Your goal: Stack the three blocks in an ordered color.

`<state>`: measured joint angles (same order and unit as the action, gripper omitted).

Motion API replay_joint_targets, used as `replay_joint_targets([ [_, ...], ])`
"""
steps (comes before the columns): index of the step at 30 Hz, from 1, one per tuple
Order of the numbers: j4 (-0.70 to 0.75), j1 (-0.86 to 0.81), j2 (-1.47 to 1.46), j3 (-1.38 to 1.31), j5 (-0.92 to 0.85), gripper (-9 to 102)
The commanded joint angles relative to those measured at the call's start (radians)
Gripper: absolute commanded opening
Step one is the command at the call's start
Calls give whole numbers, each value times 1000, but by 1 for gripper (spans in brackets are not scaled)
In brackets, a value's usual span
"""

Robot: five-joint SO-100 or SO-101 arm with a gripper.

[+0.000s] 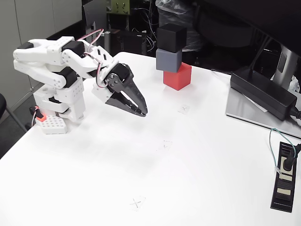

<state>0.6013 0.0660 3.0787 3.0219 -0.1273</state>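
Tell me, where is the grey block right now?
In the fixed view, the grey block sits mid-stack at the table's far side, on the red block and under the black block.

Black block [171,36] atop grey block [169,60], red block [177,76]

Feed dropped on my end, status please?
Gripper shut, empty, off the stack. Black block on grey on red. Nothing in the way.

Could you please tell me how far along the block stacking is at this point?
It looks done: the red block sits on the table, the grey block on it, the black block on top, each slightly offset. The gripper holds nothing, clear of the stack. Nothing appears left.
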Motion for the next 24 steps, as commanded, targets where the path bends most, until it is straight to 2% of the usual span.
replay_joint_targets([
  [1,-8,0,43,8,14,-1],
  [11,-6,0,98,28,153,0],
  [24,-5,-2,199,69,160,-1],
])
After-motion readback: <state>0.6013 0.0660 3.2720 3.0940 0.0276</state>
